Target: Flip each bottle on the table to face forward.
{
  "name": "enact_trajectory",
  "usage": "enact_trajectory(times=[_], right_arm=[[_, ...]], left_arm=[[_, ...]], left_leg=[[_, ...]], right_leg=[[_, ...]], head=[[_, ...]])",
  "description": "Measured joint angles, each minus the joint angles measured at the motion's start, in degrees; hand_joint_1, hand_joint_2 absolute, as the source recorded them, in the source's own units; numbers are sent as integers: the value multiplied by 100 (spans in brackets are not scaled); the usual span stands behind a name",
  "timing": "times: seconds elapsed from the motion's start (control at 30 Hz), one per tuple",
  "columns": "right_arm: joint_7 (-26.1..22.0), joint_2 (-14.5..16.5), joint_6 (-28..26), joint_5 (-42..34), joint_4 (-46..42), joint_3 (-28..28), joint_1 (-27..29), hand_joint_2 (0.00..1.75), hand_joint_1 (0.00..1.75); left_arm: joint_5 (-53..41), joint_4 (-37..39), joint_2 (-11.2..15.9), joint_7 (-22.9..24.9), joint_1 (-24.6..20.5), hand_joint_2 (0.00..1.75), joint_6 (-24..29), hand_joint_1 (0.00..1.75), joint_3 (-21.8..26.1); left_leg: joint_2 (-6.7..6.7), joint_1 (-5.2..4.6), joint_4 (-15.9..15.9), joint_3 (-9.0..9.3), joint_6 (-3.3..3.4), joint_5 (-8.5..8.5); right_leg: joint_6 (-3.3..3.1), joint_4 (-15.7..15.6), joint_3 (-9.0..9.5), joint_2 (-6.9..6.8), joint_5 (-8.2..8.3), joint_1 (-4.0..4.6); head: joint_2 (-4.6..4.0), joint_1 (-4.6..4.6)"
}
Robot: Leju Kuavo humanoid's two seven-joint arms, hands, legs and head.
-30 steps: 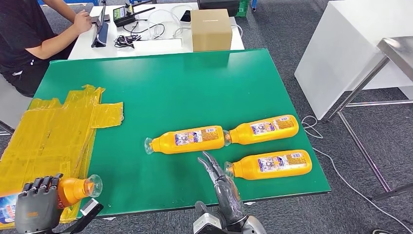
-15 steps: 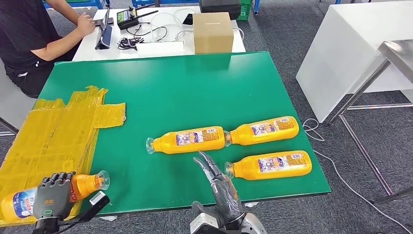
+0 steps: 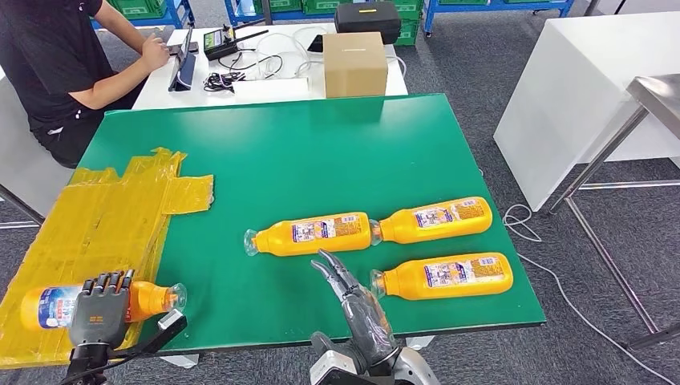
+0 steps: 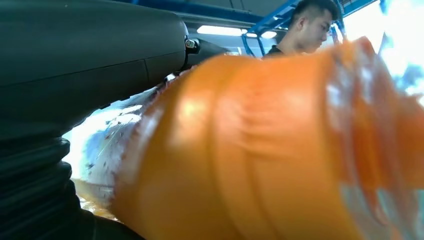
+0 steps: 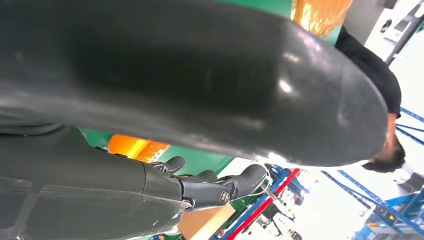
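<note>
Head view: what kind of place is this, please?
Probably a robot test lab or workshop: a green table with orange bottles, a person working at a cable-strewn desk, blue shelving racks behind.

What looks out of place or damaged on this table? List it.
The yellow tape patch on the green table is crumpled, with ragged, lifted edges. One orange bottle, gripped by the left hand, lies on that patch, apart from the other three bottles. Nothing is spilled.
</note>
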Motion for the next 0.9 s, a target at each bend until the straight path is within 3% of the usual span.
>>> enact_trajectory(times=[0.13,0.2,0.3,0.47,0.57,0.67,0.73,0.9], right_arm=[[-8,65,13,1,-9,-10,-19,0,0],[-17,70,13,-17,-8,-12,-21,0,0],[-32,64,13,-57,3,-13,-23,0,0],[-89,49,14,-98,34,-13,-28,0,0],[-109,38,7,-131,79,-13,-28,0,0],[-126,20,-9,-177,125,-13,-31,0,0],[-133,10,-16,-190,151,-13,-36,0,0],[-148,2,-41,-192,202,-11,-44,0,0]], left_arm=[[-8,107,134,22,-19,0,264,0,-107],[-44,90,160,21,23,0,334,0,-107],[-71,-15,175,38,122,0,362,0,-101],[-60,-400,179,-52,384,0,363,0,-71],[62,-860,53,-634,620,0,353,0,114],[352,-1510,-331,-1923,892,0,334,0,666],[470,-1832,-601,-2523,1015,0,329,0,1055],[663,-2277,-979,-2992,1100,0,328,0,1706]], left_leg=[[4,1,-4,-53,3,-31],[6,2,-17,-40,23,48],[7,4,-42,10,-10,148],[14,-3,-42,10,-26,124],[24,-7,-36,-29,-22,126],[38,-6,-20,-71,-19,126],[46,-5,-9,-103,-16,124],[56,-5,-4,-125,-12,121]], right_leg=[[0,-1,-37,-9,14,0],[-12,2,-23,-10,9,6],[-20,5,28,-12,-21,11],[-11,5,46,-9,-42,-3],[-8,5,32,-3,-39,-9],[-5,4,-12,6,-36,-9],[0,5,-41,12,-33,-6],[6,4,-62,23,-28,-4]], head=[[0,-3],[0,-4],[0,-2],[0,0],[0,0],[0,2],[0,3],[0,1]])
